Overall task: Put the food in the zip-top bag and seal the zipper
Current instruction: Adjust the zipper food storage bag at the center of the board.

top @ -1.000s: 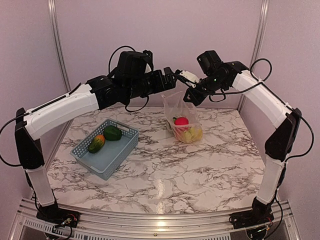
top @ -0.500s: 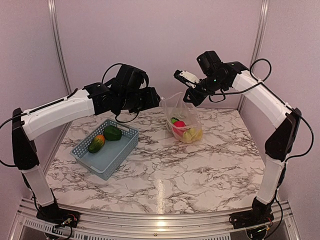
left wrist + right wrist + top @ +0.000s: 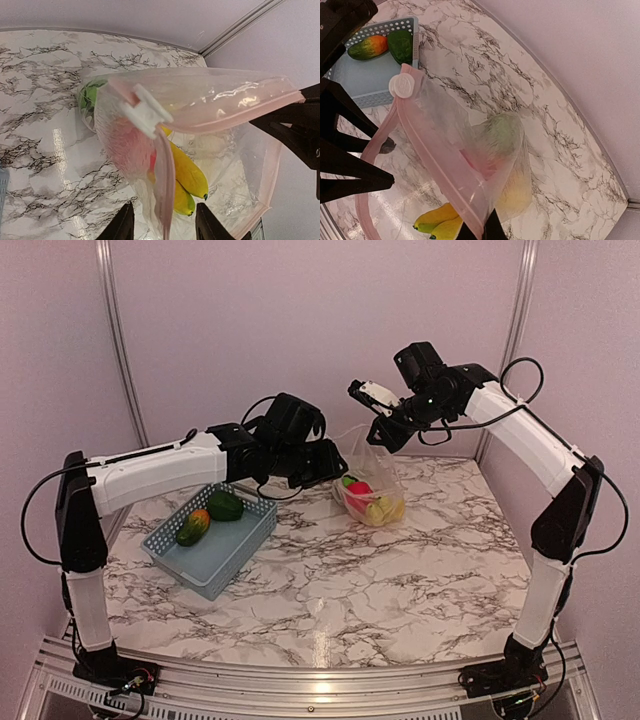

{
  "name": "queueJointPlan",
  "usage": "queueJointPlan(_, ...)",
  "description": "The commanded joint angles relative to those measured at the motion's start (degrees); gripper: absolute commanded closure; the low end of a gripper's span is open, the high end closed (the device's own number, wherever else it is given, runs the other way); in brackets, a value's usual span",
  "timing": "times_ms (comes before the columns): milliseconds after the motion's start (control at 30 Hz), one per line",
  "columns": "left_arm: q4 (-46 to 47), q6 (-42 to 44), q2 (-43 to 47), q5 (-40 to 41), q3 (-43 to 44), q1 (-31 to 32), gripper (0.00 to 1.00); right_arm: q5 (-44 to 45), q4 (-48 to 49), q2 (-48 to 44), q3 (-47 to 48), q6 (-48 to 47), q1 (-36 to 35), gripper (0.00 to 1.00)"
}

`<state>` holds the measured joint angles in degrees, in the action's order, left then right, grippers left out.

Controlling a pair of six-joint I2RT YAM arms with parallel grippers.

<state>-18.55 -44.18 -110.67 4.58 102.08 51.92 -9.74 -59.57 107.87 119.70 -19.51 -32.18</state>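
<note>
**Bag hanging from the right gripper**

The right arm arches high over the marble table, and the right gripper is pinched onto the pinkish-clear zipper strip. The thin, crinkly clear zip-top bag hangs mouth-up with its long axis near vertical and its bottom on the tabletop. It holds a glossy yellow toy banana and a red toy apple. The left arm reaches low toward the bag. The left gripper has its fingers spread, with a drooping length of the strip between them.

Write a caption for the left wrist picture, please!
Toy bananas inside a clear zip-top bag, its pink zipper open beside the white slider.

Bright even light w/ glare on tabletop (wrist cams sharp).
</note>
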Motion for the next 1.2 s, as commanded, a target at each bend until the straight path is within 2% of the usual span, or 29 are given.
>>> queueJointPlan(0, -1.2, -1.2, -3.2, -2.0, 3.4, 0.1, 0.65, 1.3, 1.4, -1.6, -0.3, 0.2, 0.1, 1.0)
queueJointPlan(167, -4.6, -2.2, -2.8, 2.3, 5.9, 0.1, 0.89, 4.0, 1.6, -2.4, -1.0, -1.0, 0.1, 1.0)
queueJointPlan(267, -4.7, -0.9, -2.1, 1.9, 10.7, 0.3, 0.97, 13.1, 3.0, -3.2, -1.6, -3.3, -0.3, 1.0)
queueJointPlan(400, 0.1, 2.3, -0.2, 2.6, 11.5, 1.7, 1.0, 19.1, 4.6, -3.9, -1.6, -5.0, 0.9, 1.0)
queueJointPlan(533, -5.6, 0.6, -4.9, -1.6, 13.6, 0.4, 1.0, 19.4, 4.9, -4.1, -1.4, -4.7, 1.8, 1.0)
queueJointPlan(600, -5.5, 0.6, -5.9, -2.4, 14.3, 0.3, 0.99, 19.4, 5.1, -4.1, -0.5, -4.7, 2.1, 1.0)
queueJointPlan(700, -4.7, 1.4, -5.4, -1.2, 14.2, 0.2, 0.87, 19.9, 5.7, -4.0, 1.0, -4.5, 2.4, 1.0)
queueJointPlan(800, -4.0, 4.2, -4.1, -0.3, 14.2, -0.1, 0.59, 20.4, 6.6, -4.0, 2.5, -4.4, 2.5, 1.0)
queueJointPlan(833, -4.0, 5.3, -3.4, 0.0, 13.8, -0.2, 0.45, 20.7, 6.8, -3.9, 2.8, -4.4, 2.6, 1.0)
queueJointPlan(867, -4.0, 6.2, -2.5, 0.3, 13.1, -0.2, 0.1, 20.9, 6.9, -3.9, 3.2, -4.4, 2.6, 1.0)
queueJointPlan(900, -3.8, 6.8, -1.2, 0.3, 11.9, -0.3, 0.02, 21.0, 7.1, -3.9, 3.3, -4.3, 2.7, 1.0)
queueJointPlan(1000, -3.4, 8.8, 3.0, -1.6, 6.7, -0.8, 0.01, 21.0, 7.1, -3.8, 3.2, -4.3, 2.7, 1.0)
queueJointPlan(1167, -3.7, 13.1, 10.0, 3.4, -4.1, -1.3, 0.01, 19.7, 6.6, -4.1, 0.5, -4.3, 2.7, 1.0)
